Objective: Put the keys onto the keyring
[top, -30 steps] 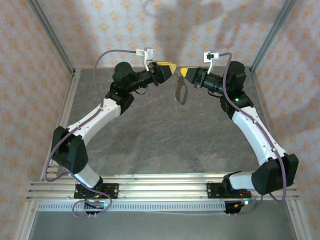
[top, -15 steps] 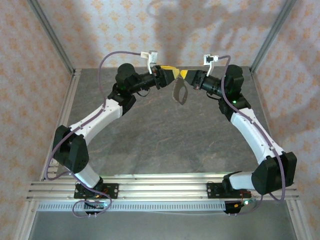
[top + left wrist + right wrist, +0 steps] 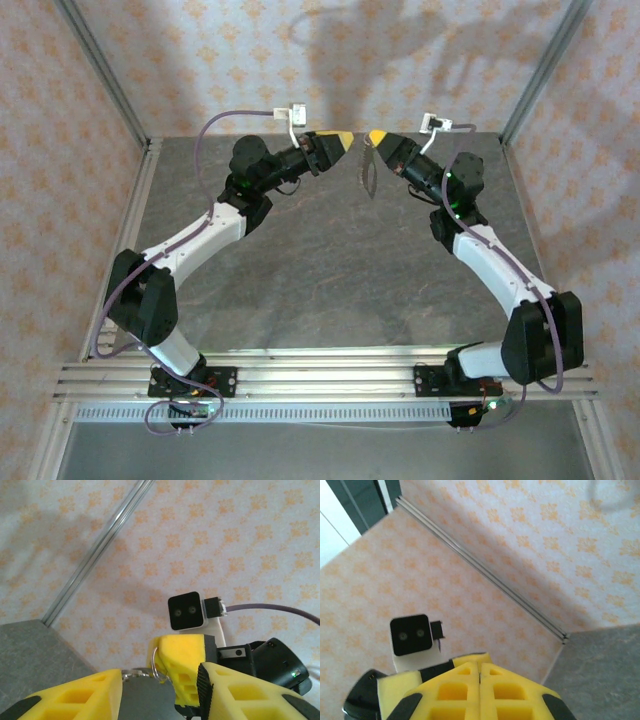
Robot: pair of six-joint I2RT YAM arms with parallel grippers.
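Grey table (image 3: 330, 270), floral walls (image 3: 200, 60) — right gripper (image 3: 375, 138) pinches the keyring (image 3: 369, 172); left gripper (image 3: 344, 138) gapes.

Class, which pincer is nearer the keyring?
Right. The keyring hangs from the shut right pincer; the open left pincer sits apart, to its left.

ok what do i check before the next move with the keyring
1. Right pincer shut: ok, fingers closed together.
2. Keyring gripped: ok, it sits at the right pincer's fingertip.
3. Left pincer open: ok, fingers apart.
4. Gap between the pincers: ok, not touching.
5. Keys threaded on the keyring: cannot tell, they hang below the right pincer and are too small to read.
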